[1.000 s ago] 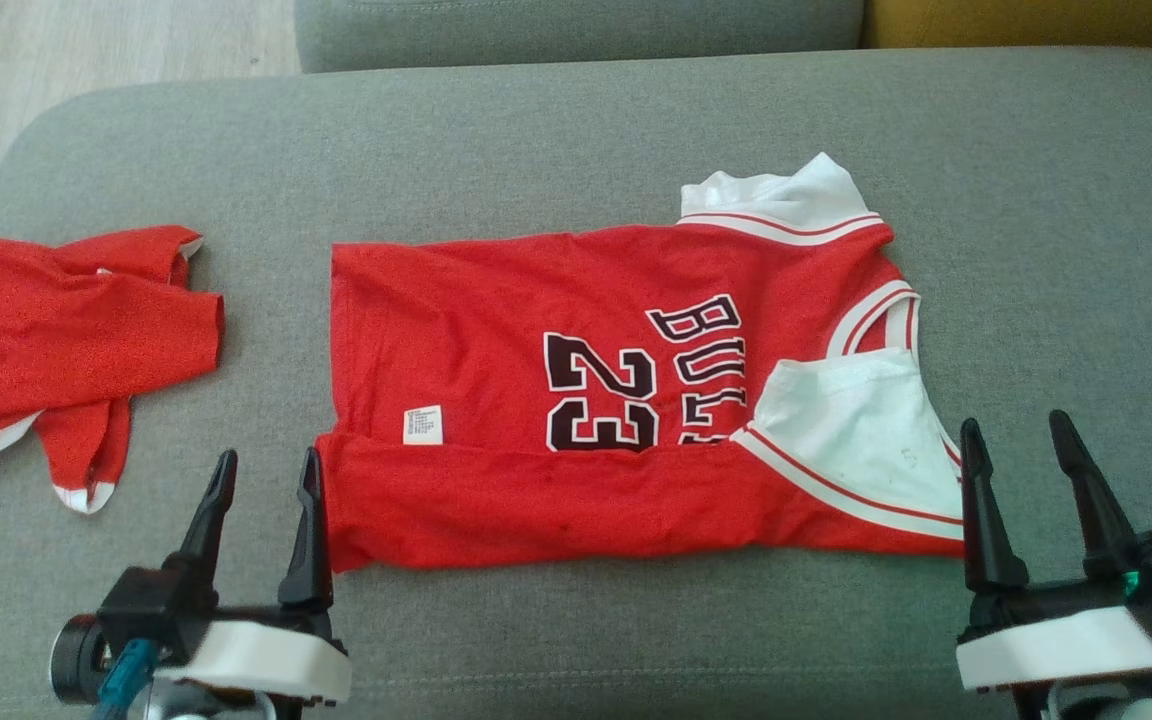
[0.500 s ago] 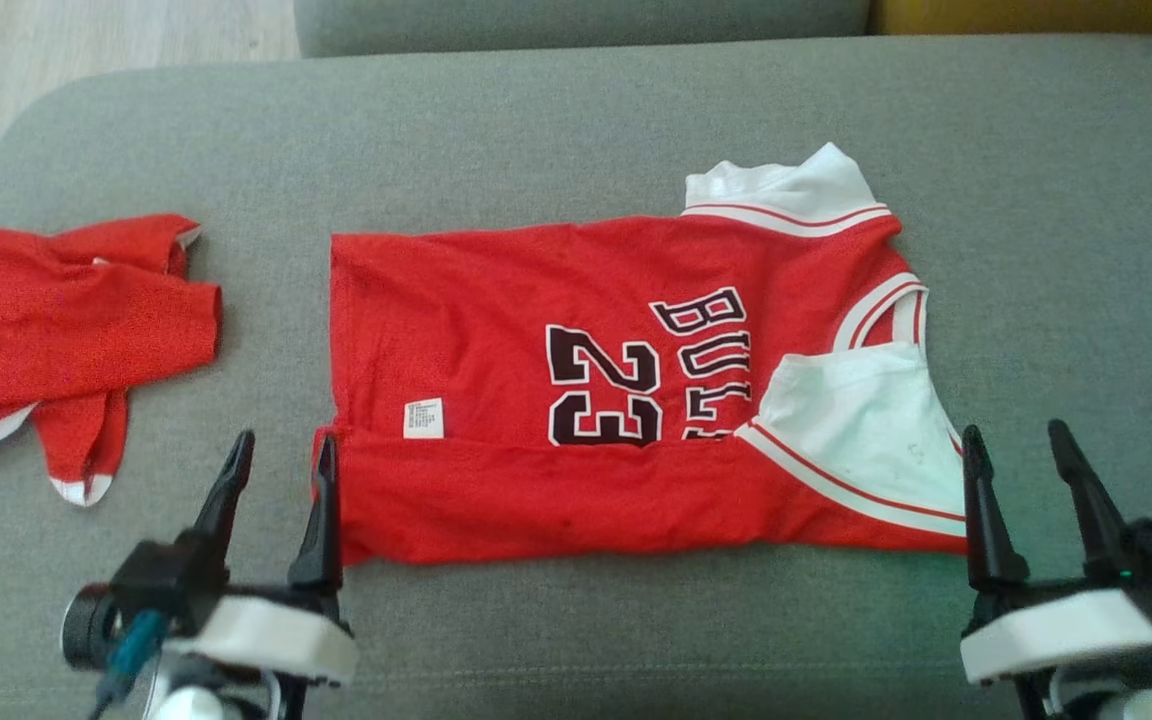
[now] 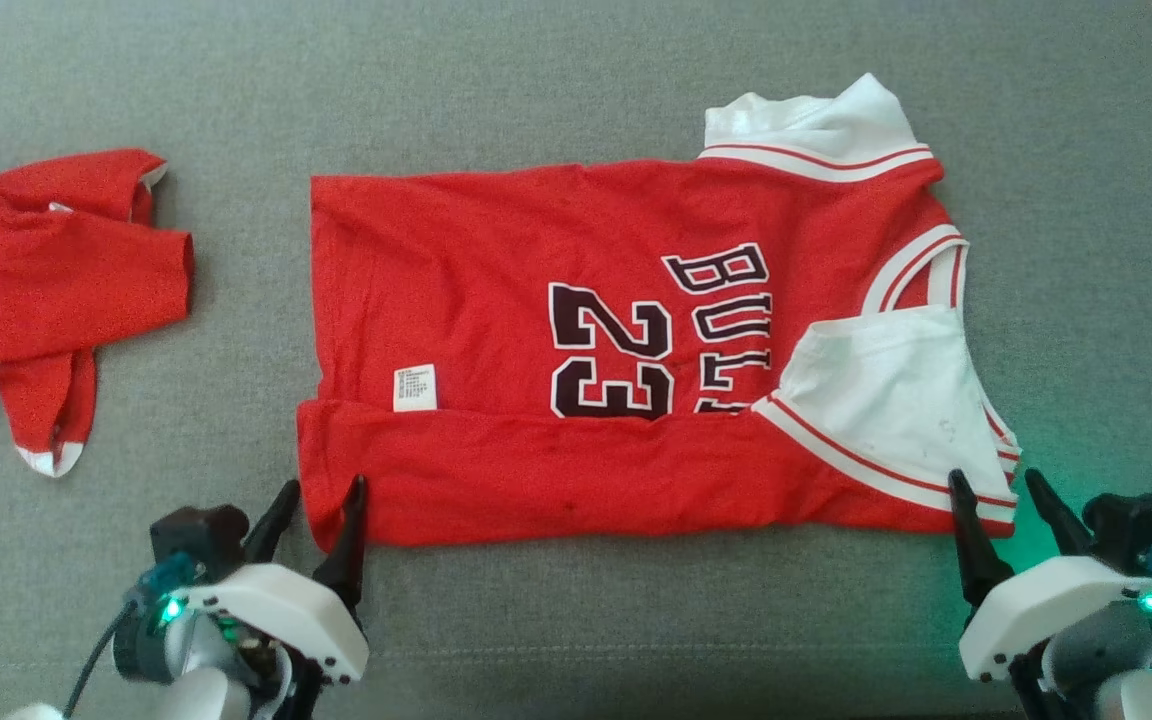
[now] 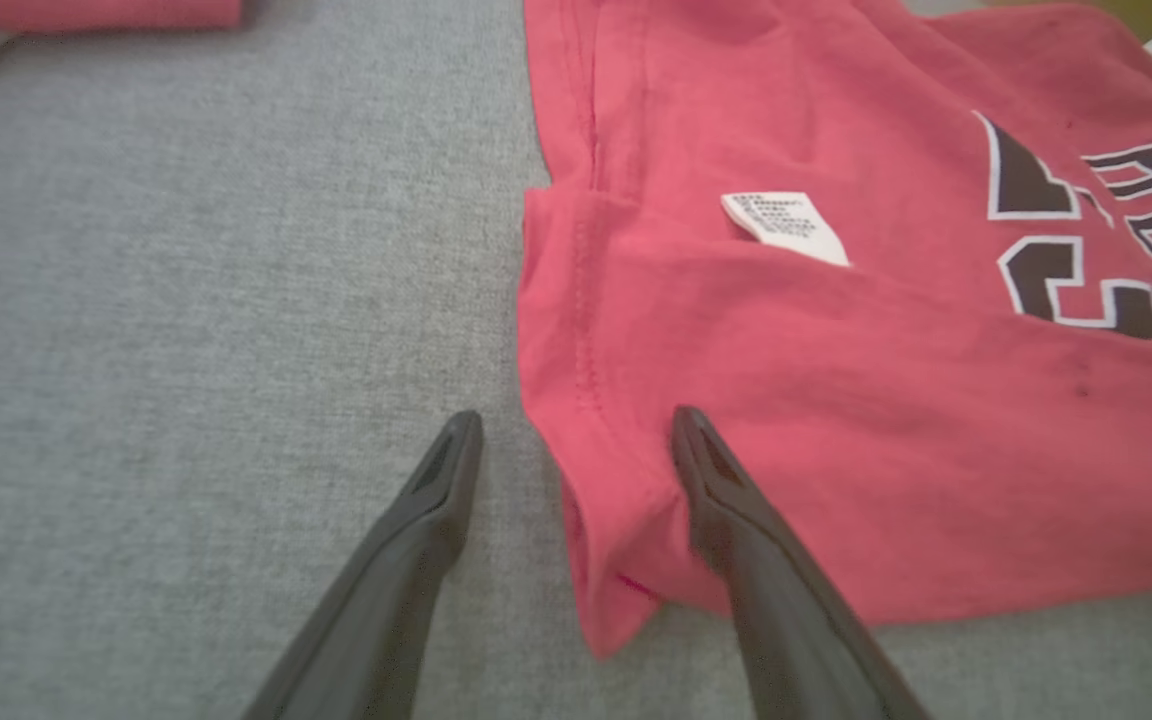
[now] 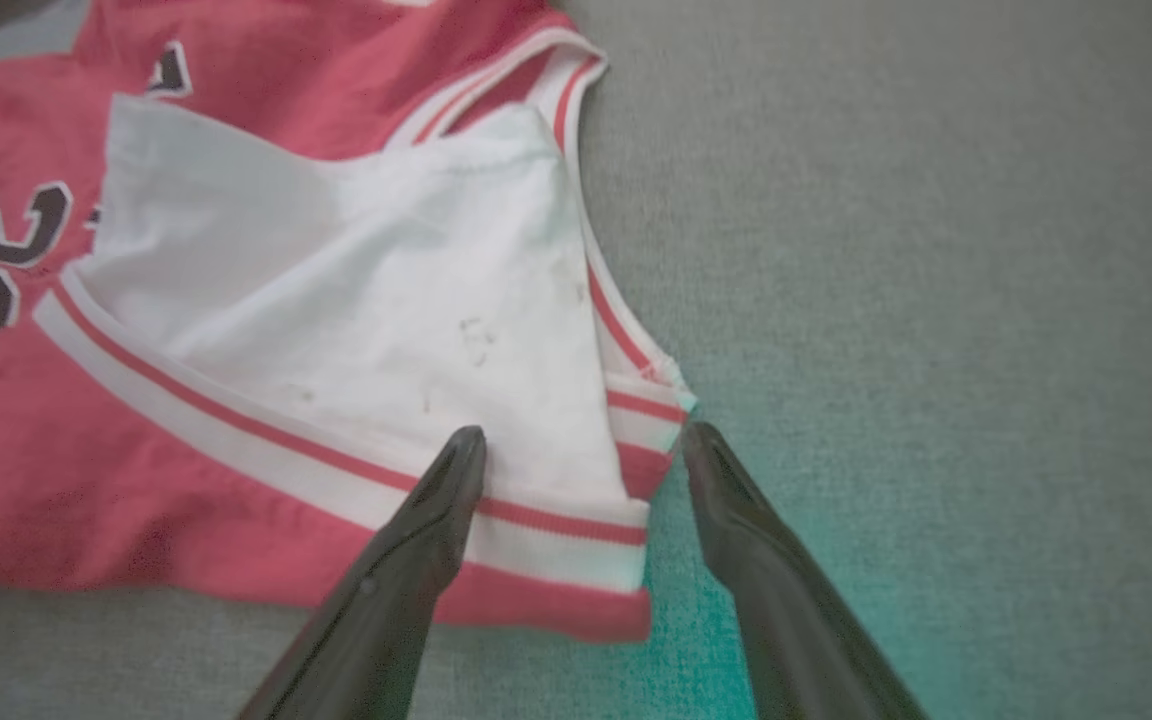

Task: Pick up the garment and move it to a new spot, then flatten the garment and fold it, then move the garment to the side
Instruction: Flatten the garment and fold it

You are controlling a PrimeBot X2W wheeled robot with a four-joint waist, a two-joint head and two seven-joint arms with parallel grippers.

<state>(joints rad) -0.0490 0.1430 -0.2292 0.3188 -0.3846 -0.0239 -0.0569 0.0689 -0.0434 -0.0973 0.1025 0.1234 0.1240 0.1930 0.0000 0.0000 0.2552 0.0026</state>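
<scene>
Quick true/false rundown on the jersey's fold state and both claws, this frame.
1. The left claw and right claw are both open. True.
2. The jersey lies fully spread. False: its near edge is folded over onto it.
3. The left claw straddles the jersey's near left corner. True.
4. The right claw holds the jersey off the cushion. False: it is open at the near right corner, and the jersey lies on the cushion.
5. The second red garment lies right of the jersey. False: left.
</scene>
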